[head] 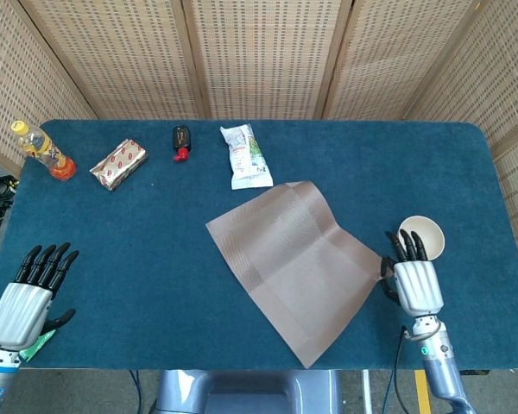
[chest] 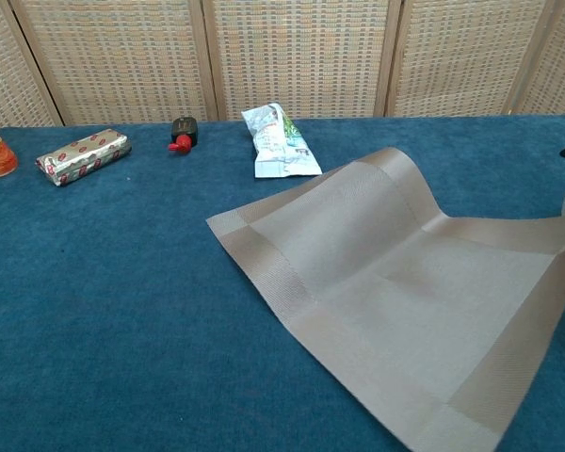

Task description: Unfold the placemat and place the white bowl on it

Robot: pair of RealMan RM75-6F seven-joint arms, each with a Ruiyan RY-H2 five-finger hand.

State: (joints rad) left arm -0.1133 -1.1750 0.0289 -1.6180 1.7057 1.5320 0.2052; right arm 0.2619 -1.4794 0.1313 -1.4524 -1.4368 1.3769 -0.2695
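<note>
Placemat point(head: 298, 259): brown woven, unfolded, rotated diagonally on the blue table point(head: 138, 250); right corner lifted off the surface, pinched by the right hand point(head: 413, 280) between thumb and fingers, as far as the head view shows. Far corner just beside the white snack packet point(head: 245, 155), not overlapping it. In the chest view, right side of the mat raised with a soft crease running toward the lifted corner.

White bowl point(head: 423, 235): upright on the table, directly behind the right hand's fingertips point(head: 406, 246); contact between them not determinable.

Left hand point(head: 26, 293): at the near left table edge, fingers extended and slightly apart, holding nothing. Small green item point(head: 36, 345) beneath it.

Along the far edge, left to right: yellow-capped bottle point(head: 41, 149), foil-wrapped bar with red print point(head: 118, 163), black and red small object point(head: 181, 141).
</note>
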